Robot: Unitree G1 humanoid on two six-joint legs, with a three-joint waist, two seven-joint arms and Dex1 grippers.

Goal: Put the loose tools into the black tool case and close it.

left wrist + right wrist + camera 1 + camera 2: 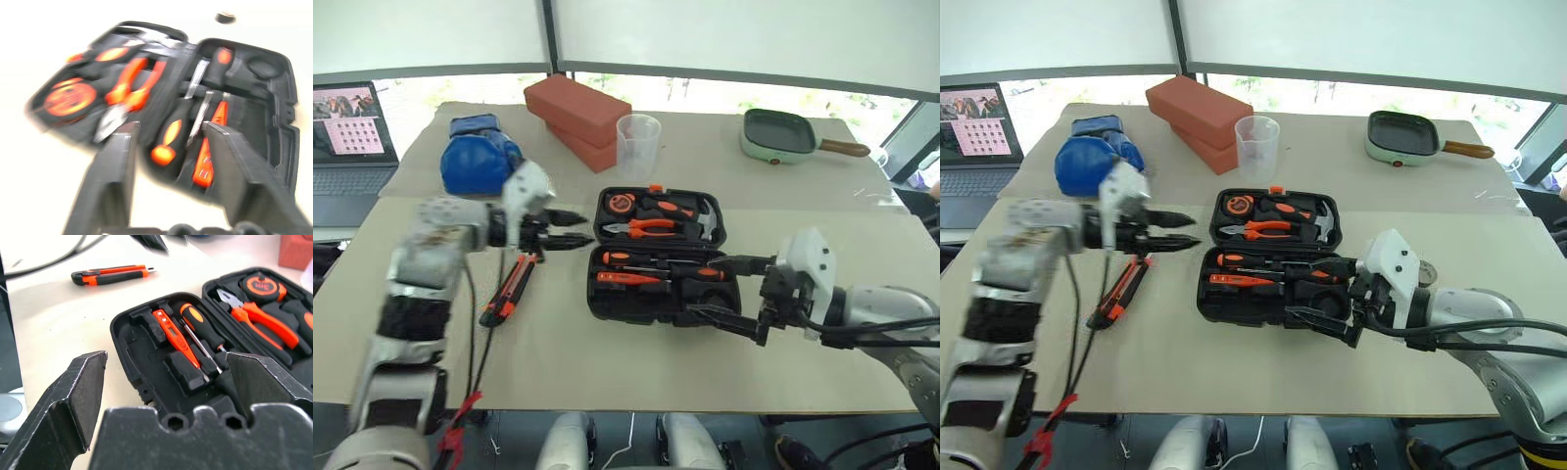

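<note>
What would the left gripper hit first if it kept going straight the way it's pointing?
Probably the open case. The left gripper, open, points right at it; its height above the table is unclear, so it might pass over.

Laptop (347, 147) cut off at edge.

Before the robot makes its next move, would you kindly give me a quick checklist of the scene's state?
1. Case open flat on the table: ok.
2. All loose tools inside: not ok, the knife lies on the table left of the case.
3. Left tool free to pick: ok, open and empty, above the table between knife and case.
4. Right tool empty: ok, open, at the case's near right corner.
5. Screwdrivers seated in the near half: ok.
6. Lid path clear: not ok, the right tool's fingers overlap the case edge.
</note>
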